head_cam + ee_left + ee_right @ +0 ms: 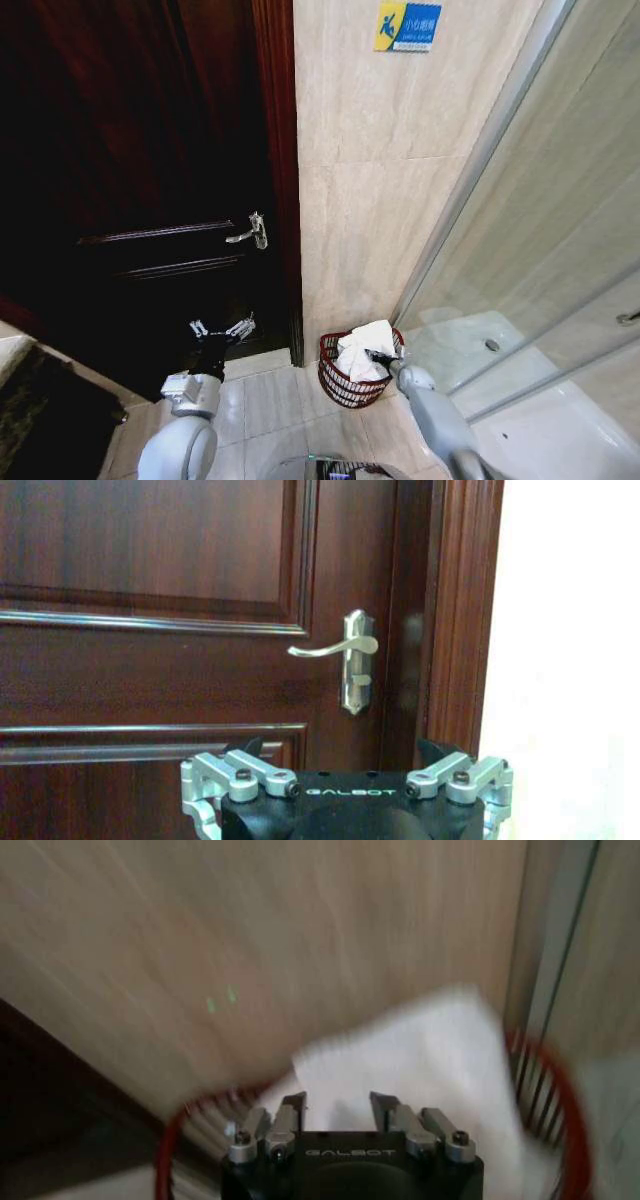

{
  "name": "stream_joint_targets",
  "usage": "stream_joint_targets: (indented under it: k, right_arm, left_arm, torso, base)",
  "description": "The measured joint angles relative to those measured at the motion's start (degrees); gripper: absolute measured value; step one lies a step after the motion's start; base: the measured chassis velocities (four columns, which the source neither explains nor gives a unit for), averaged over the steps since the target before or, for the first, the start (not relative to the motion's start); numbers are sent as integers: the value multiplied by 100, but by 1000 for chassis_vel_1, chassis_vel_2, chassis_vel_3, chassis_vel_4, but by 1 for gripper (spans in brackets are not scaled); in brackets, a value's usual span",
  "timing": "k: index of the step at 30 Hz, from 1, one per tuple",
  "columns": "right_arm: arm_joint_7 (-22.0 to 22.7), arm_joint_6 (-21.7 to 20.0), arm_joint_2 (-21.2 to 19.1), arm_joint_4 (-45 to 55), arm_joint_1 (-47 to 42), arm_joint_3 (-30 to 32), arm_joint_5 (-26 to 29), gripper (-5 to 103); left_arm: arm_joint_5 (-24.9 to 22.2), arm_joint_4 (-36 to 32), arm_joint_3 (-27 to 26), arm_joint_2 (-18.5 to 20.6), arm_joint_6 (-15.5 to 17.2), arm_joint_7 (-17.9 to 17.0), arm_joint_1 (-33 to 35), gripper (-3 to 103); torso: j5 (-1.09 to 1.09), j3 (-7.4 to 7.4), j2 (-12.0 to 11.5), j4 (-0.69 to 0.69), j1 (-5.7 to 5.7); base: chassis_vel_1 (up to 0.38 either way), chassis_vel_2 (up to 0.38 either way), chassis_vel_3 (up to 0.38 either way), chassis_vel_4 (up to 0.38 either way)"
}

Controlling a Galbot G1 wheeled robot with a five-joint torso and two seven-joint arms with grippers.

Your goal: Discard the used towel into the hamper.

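Note:
The hamper [345, 385] is a small round reddish-brown wire basket on the floor against the tiled wall; its red rim [545, 1065] curves around the right wrist view. A white towel [362, 345] bulges out of its top and reaches past the fingertips [420, 1050]. My right gripper [372, 354] hangs over the hamper's mouth, its fingers opening at the towel [337, 1102]. My left gripper [222, 328] is held open in front of the dark door, holding nothing [340, 750].
A dark wooden door [150, 200] with a silver lever handle [345, 649] stands left of the hamper. The glass shower partition [520, 250] and white shower tray [500, 400] are on the right. Light floor tiles [270, 410] lie in front of the hamper.

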Motion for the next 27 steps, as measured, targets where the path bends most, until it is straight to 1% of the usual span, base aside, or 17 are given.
stream_joint_targets:
  k: [1,2,4,6,7,9,12,13,15,16,18,19,20,21,24,26,27]
  right_arm:
    - [44,3,-41,262,-138,42,-29,47]
    - [179,63,-165,1050,-614,197,-153,52]
    - [348,138,-235,1810,-1066,378,-305,63]
    - [397,163,-239,2049,-1199,456,-357,63]
    - [587,215,-179,2759,-1644,700,-525,74]
    - [642,231,-142,2947,-1761,761,-581,74]
    - [913,567,309,3984,-2446,1093,-1138,90]
    - [913,567,309,3984,-2446,1093,-1138,90]
    - [1022,843,621,4587,-2943,1169,-1482,98]
    - [1063,931,713,4760,-3104,1174,-1582,100]
    - [1081,963,744,4816,-3161,1175,-1616,100]
    - [1249,1222,937,5216,-3528,1150,-1771,100]
    - [1351,1323,1022,5437,-3703,1120,-1828,100]
    - [1351,1323,1022,5437,-3703,1120,-1828,100]
    - [1554,1527,1228,5991,-4100,1005,-2033,100]
    - [1559,1706,1325,6206,-4299,950,-2118,100]
    - [1559,1706,1325,6206,-4299,950,-2118,100]
  left_arm:
    - [0,0,1,0,0,1,-1,100]
    - [0,0,1,1,0,0,-1,100]
    - [0,0,0,1,0,0,-1,100]
    - [0,0,2,1,0,1,-1,100]
    - [0,0,-1,0,0,-1,-1,100]
    - [0,0,0,2,0,0,-1,100]
    - [0,0,1,1,0,0,-1,100]
    - [0,0,1,1,0,0,-1,100]
    - [0,0,0,1,0,-1,-1,100]
    - [0,0,0,1,0,0,-1,100]
    - [0,0,0,1,0,0,-1,100]
    - [0,0,1,1,0,0,-1,100]
    - [0,0,0,1,0,0,-1,100]
    - [0,0,0,1,0,0,-1,100]
    - [0,0,0,1,0,0,-1,100]
    - [0,-1,0,1,0,0,-1,100]
    - [0,-1,0,1,0,0,-1,100]
  torso:
    - [-2,0,0,0,0]
    - [-1,0,0,-3,0]
    - [1,0,0,-5,0]
    - [0,0,0,-2,0]
    - [-1,0,0,-1,0]
    - [1,0,0,-3,0]
    - [0,0,0,-1,0]
    - [0,0,0,-1,0]
    - [0,0,0,-1,0]
    - [-1,0,0,-3,0]
    - [-1,0,0,-3,0]
    - [0,0,0,-2,0]
    - [0,0,0,-2,0]
    - [0,0,0,-2,0]
    - [-1,0,0,-1,0]
    - [-1,0,0,-1,0]
    - [-1,0,0,-1,0]
  base:
    - [0,0,0,0]
    - [0,0,0,0]
    - [0,0,0,0]
    - [0,0,0,0]
    - [0,0,0,0]
    - [0,0,0,0]
    - [0,0,0,0]
    - [0,0,0,0]
    - [0,0,0,0]
    - [0,0,0,0]
    - [0,0,0,0]
    - [0,0,0,0]
    - [0,0,0,0]
    - [0,0,0,0]
    - [0,0,0,0]
    - [0,0,0,0]
    - [0,0,0,0]
